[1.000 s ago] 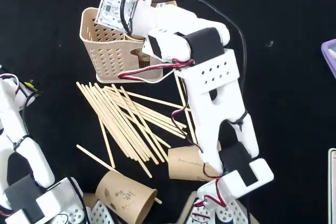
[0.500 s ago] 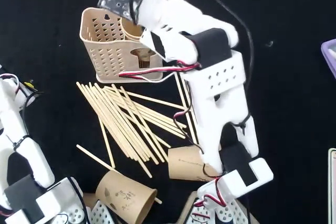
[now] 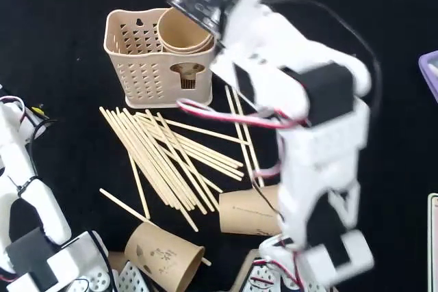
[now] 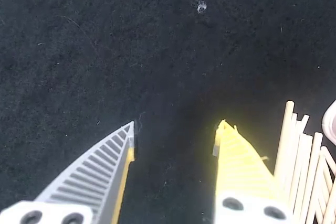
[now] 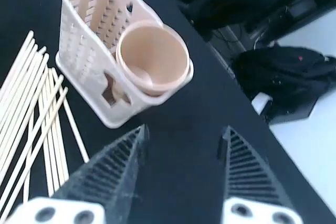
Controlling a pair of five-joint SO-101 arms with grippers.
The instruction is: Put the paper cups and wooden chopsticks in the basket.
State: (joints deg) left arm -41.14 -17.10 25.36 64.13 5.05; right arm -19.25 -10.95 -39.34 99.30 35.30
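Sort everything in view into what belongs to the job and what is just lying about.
Belongs to the job:
- basket
- cup in the basket
- middle cup, lying on its side by the chopsticks
- near cup, on its side at the table's near edge
- chopsticks, loose on the table

Just lying about:
- purple object at the table's side
- black bag beyond the table
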